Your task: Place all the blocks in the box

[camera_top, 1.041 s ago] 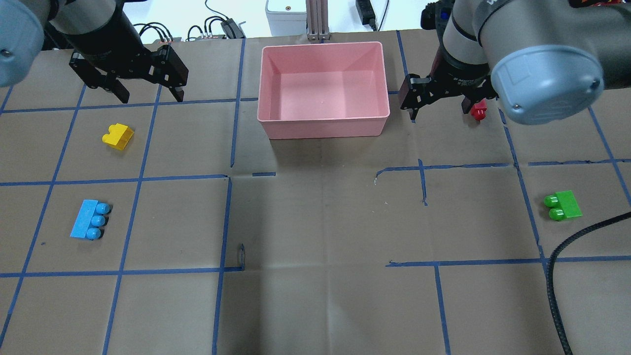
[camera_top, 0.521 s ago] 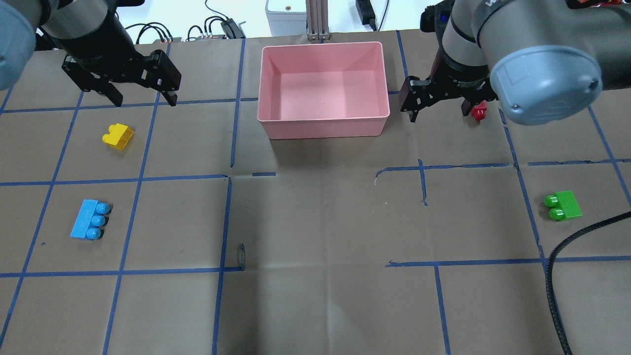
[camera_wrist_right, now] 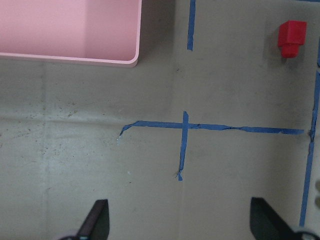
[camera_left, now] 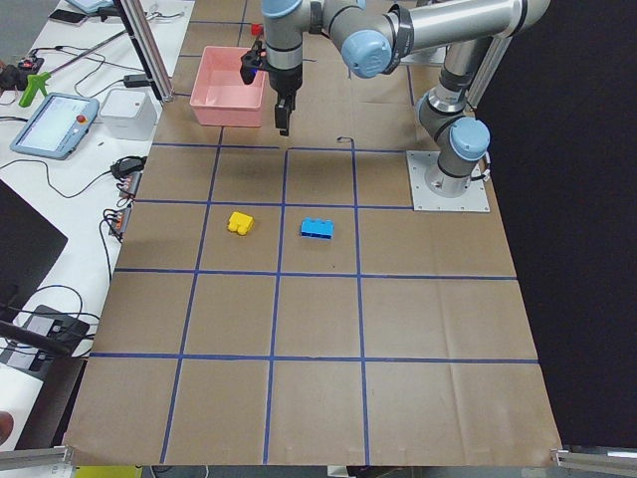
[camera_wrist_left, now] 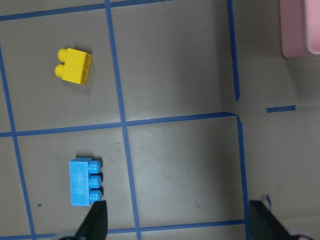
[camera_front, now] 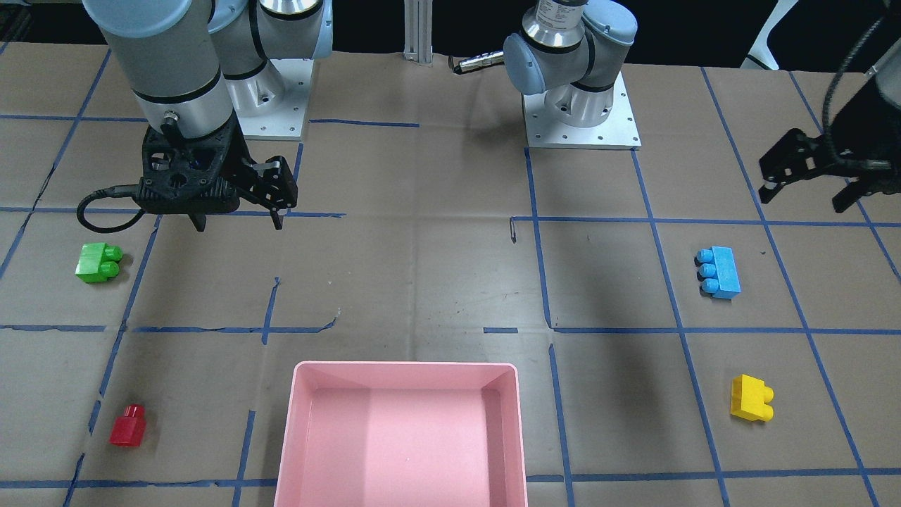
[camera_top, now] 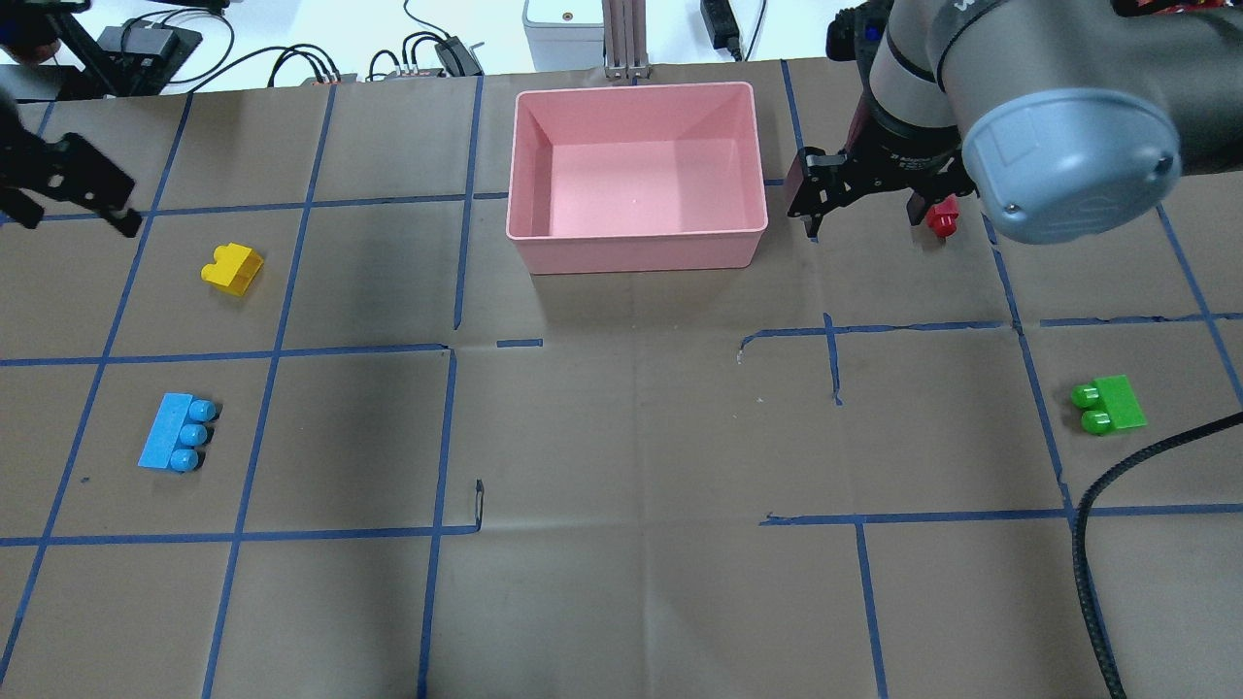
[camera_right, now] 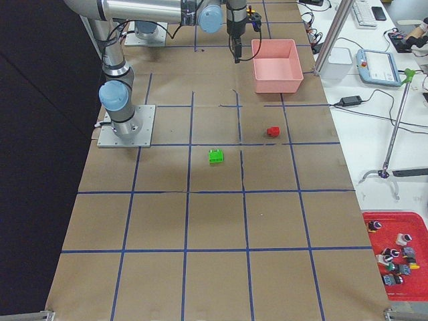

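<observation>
The pink box [camera_top: 636,254] stands empty at the far middle of the table. The yellow block [camera_top: 233,269] and the light blue block [camera_top: 177,432] lie on the left side. The green block [camera_top: 1109,405] and the red block [camera_top: 942,218] lie on the right. My left gripper [camera_top: 78,216] is open and empty, high above the far left edge, beyond the yellow block. My right gripper [camera_top: 864,225] is open and empty, raised between the box and the red block. The left wrist view shows the yellow block [camera_wrist_left: 74,66] and the blue block [camera_wrist_left: 84,181]. The right wrist view shows the red block [camera_wrist_right: 291,37].
The table is brown paper with a grid of blue tape. A black cable [camera_top: 1097,524] hangs over the near right part. Both arm bases [camera_front: 581,120] are bolted at the robot's side. Cables and a white unit [camera_top: 563,24] lie beyond the far edge.
My left gripper has swung left, from near the box's left side to the table's left edge. My right gripper has barely moved. No block has moved.
</observation>
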`<state>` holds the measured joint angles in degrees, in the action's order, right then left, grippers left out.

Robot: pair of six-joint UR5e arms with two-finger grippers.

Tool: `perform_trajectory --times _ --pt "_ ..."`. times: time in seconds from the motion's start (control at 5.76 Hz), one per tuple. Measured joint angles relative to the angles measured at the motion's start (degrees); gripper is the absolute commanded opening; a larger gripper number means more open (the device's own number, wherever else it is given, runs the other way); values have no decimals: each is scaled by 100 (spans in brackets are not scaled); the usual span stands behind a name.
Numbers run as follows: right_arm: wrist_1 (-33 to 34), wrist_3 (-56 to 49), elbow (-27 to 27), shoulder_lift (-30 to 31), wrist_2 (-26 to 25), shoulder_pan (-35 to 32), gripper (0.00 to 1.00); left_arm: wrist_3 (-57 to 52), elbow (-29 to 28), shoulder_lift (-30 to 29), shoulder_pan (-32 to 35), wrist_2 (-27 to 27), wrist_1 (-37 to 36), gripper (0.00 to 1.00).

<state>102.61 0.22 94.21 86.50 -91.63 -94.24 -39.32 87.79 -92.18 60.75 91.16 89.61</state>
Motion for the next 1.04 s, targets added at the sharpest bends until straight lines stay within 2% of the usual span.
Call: perform_trajectory --times 0.17,0.35,0.69,1.04 --pt "16 -171 7 1 6 61 100 -877 169 14 -601 -1 -82 98" --pt "13 -539 26 6 4 270 100 -1235 342 23 -878 -19 -187 98" --pt "-22 -1495 57 8 8 1047 99 -951 912 -107 -973 -112 -907 97" --pt "-7 -2370 146 32 -6 1690 99 -364 1802 -376 -967 -335 -2104 97"
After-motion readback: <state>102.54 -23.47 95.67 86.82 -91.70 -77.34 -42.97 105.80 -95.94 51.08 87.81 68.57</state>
